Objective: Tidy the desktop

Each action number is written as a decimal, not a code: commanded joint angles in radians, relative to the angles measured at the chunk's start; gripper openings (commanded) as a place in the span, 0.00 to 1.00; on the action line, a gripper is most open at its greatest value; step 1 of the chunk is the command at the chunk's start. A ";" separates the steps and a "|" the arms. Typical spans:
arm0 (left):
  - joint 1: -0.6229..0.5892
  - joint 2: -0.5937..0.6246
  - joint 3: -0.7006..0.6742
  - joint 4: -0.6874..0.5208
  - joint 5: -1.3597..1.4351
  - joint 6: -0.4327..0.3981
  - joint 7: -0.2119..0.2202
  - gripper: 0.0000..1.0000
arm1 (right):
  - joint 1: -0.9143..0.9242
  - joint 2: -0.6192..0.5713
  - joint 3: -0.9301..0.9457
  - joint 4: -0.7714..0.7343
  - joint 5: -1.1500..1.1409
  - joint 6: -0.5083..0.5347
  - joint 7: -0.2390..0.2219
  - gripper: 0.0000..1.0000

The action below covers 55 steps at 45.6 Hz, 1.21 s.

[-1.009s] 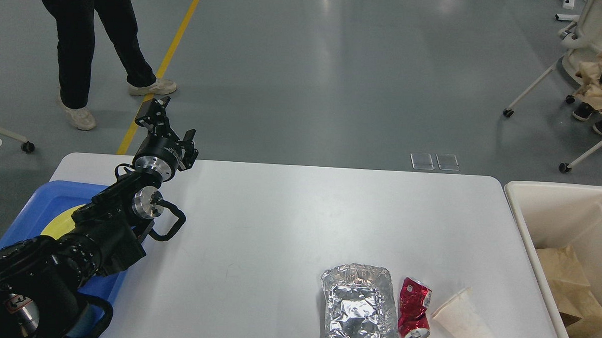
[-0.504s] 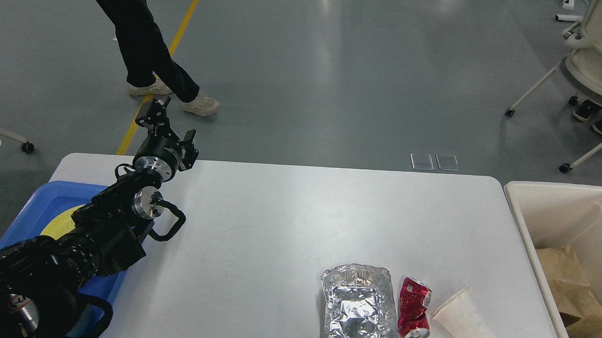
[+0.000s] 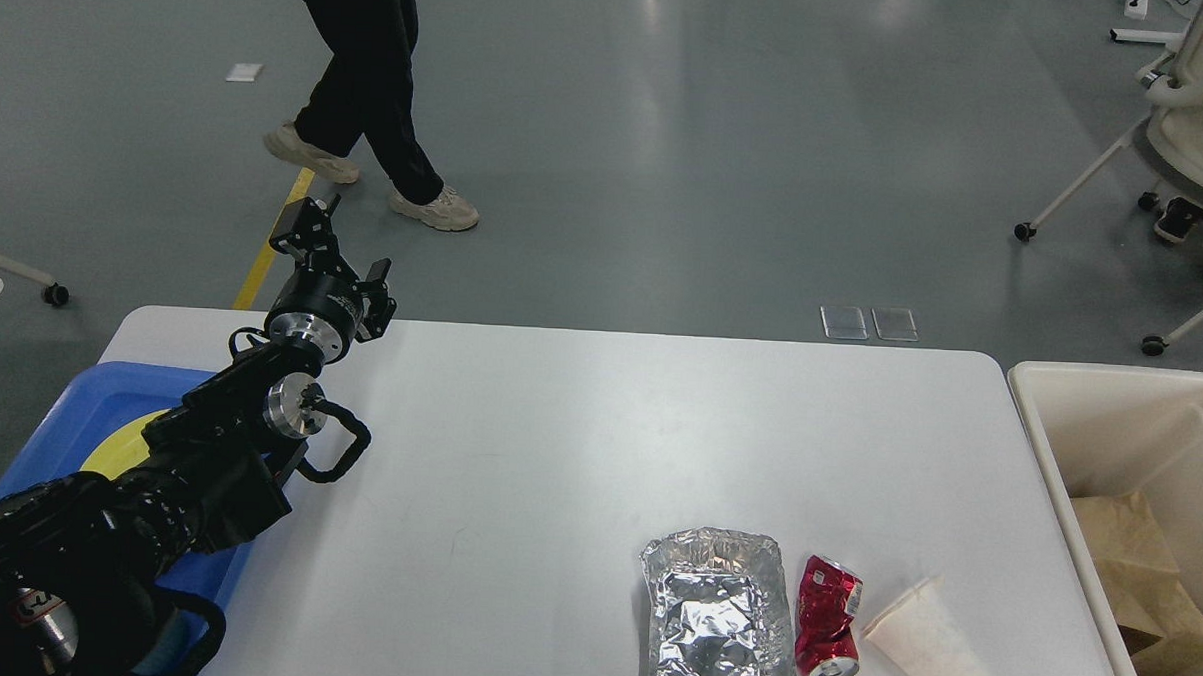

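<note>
The left gripper (image 3: 337, 241) hangs over the table (image 3: 558, 427), its jaws apart and empty. Foil tray (image 3: 717, 622), crushed can (image 3: 829, 619) and paper cup (image 3: 926, 645) lie well apart from it.

The foil tray (image 3: 720, 617) runs off the bottom edge; the cream bin (image 3: 1077, 465) is cut by the right edge; the arm hides most of the blue tray (image 3: 95, 385); the walking person (image 3: 370, 80) shows legs only.

On the table lie one crumpled silver foil tray (image 3: 720, 617), one crushed red drink can (image 3: 829, 620) and one white paper cup (image 3: 926, 645). One blue plastic tray (image 3: 79, 405) and one cream rectangular bin (image 3: 1079, 415) flank them.
</note>
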 commanded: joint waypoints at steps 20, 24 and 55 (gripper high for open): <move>0.000 0.001 -0.001 -0.001 0.000 0.001 0.001 0.96 | -0.425 0.053 0.340 -0.114 0.023 -0.149 0.001 0.00; 0.000 0.001 0.001 -0.001 0.000 0.001 0.001 0.96 | -0.468 0.079 0.369 -0.123 0.023 -0.180 0.003 0.00; 0.000 -0.001 -0.001 0.000 0.000 0.001 0.001 0.96 | -0.568 0.133 0.424 -0.178 0.046 -0.263 0.003 0.88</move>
